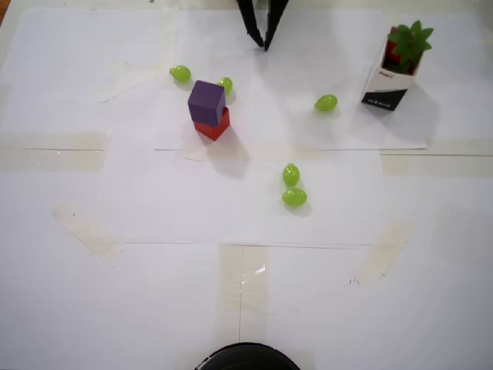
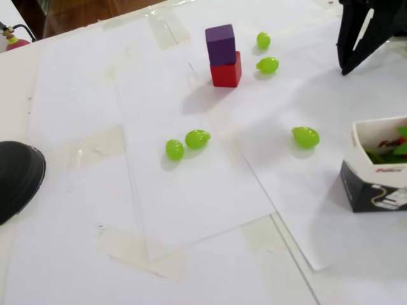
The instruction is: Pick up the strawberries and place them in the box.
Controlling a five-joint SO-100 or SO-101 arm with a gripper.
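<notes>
The strawberries [image 1: 407, 40] sit inside the box [image 1: 383, 86] at the back right of the overhead view; their spiky green tops stick out above a bit of red. In the fixed view only green leaves [image 2: 381, 154] show over the rim of the box [image 2: 371, 190] at the right edge. My gripper [image 1: 264, 45] hangs at the back centre of the overhead view, well left of the box, its black fingers meeting at the tips with nothing between them. The fixed view has the gripper [image 2: 345, 68] at the top right, above the paper.
A purple cube [image 1: 206, 101] is stacked on a red cube [image 1: 213, 126] at centre left. Several green grapes lie around: two by the cubes [image 1: 180, 74], one [image 1: 326, 102] left of the box, a pair [image 1: 293, 196] mid-table. A black round object [image 2: 16, 178] is at the near edge.
</notes>
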